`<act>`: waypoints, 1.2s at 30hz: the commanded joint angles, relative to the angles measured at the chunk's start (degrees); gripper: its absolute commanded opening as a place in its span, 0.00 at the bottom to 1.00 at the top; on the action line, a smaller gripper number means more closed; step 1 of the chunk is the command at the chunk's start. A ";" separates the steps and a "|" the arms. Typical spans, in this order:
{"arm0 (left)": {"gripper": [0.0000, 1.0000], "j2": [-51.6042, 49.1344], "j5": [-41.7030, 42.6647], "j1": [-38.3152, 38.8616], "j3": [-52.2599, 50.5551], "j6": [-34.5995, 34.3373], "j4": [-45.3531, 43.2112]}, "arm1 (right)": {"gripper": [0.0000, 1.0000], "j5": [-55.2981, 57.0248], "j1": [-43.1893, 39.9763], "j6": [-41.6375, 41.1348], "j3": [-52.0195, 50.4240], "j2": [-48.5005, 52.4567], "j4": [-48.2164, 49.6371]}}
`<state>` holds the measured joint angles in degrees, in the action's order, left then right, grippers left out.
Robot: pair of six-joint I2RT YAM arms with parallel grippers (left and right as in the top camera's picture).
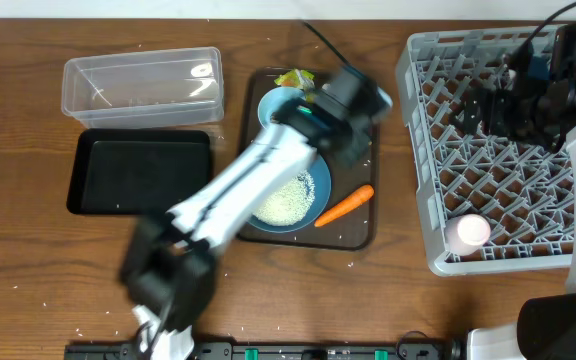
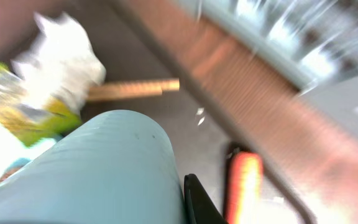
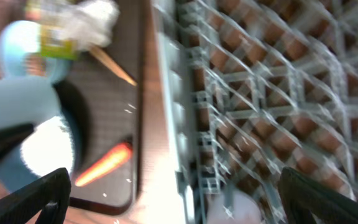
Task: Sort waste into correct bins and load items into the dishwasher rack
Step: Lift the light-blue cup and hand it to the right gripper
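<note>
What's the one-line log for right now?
left gripper: shut on light-blue cup | right gripper: open, over dishwasher rack | carrot: on brown tray

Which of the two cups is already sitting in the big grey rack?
The white-pink cup, in a corner of the rack; the light-blue cup is over by the brown tray instead.

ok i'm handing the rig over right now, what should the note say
Left end effector: shut, apparently on the light-blue cup, over the brown tray.
Right end effector: open, empty, above the rack.
Done: white-pink cup is in the rack.
Left: rice in the large blue bowl, carrot, tissue, wrapper and chopsticks are on the tray. Clear tub and black tray sit to its left.
</note>
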<state>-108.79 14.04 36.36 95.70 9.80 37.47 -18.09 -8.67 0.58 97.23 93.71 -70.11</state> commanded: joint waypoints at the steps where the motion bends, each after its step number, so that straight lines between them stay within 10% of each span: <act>1: 0.06 4.92 20.83 -6.82 0.50 -1.81 0.37 | 0.99 -15.56 0.50 8.41 -0.24 0.17 2.43; 12: 0.06 5.55 65.90 -25.53 0.42 -1.77 -0.02 | 0.99 -46.56 4.39 15.34 -7.28 0.17 19.21; 23: 0.06 5.55 73.42 -26.27 0.42 -1.75 -0.31 | 0.99 -51.58 15.54 6.71 -13.79 0.17 41.62; 36: 0.06 5.55 75.97 -26.27 0.42 -1.79 -0.39 | 0.84 -50.34 20.04 6.73 -13.90 2.12 46.36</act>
<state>-103.00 88.18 10.07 95.96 8.08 37.10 -67.70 10.02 7.73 83.81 94.21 -24.27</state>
